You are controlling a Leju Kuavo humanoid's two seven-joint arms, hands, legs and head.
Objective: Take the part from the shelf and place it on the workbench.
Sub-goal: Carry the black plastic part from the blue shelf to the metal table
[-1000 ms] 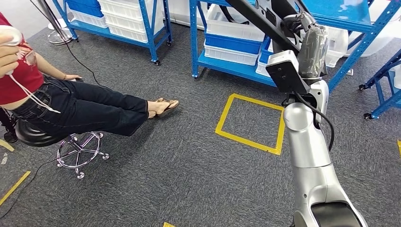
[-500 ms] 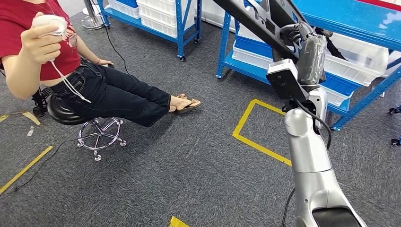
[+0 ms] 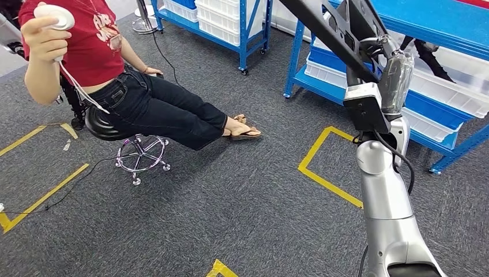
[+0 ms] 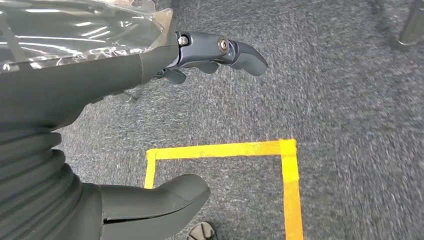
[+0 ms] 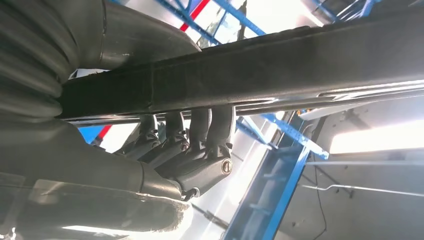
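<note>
High on the right side of the head view, a long black part (image 3: 323, 29) is carried by the right hand (image 3: 383, 52), raised at the end of the silver right arm (image 3: 383, 196). The part runs slantwise across the top of the picture, in front of the blue shelf (image 3: 438, 20) with its white and blue bins (image 3: 450, 86). Seen from the right wrist, the dark fingers (image 5: 200, 135) are wrapped around the black bar (image 5: 260, 67), with the thumb side of the right hand (image 5: 165, 160) pressed against it, so the part is firmly gripped and held off the shelf.

From the left wrist, the left hand (image 4: 165, 125) is seen hanging over grey carpet (image 4: 350, 100), with nothing in it: the thumb (image 4: 160, 200) and the darker fingers (image 4: 225, 52) are held apart. A yellow tape corner (image 4: 287, 150) is laid on the carpet under it.

On the floor in the head view, a yellow tape square (image 3: 323, 167) is marked out near the shelf. To the left, a person (image 3: 115, 86) in a red top and dark trousers is seated on a stool (image 3: 141, 158), and a white device (image 3: 55, 16) is held up in the person's hand.
</note>
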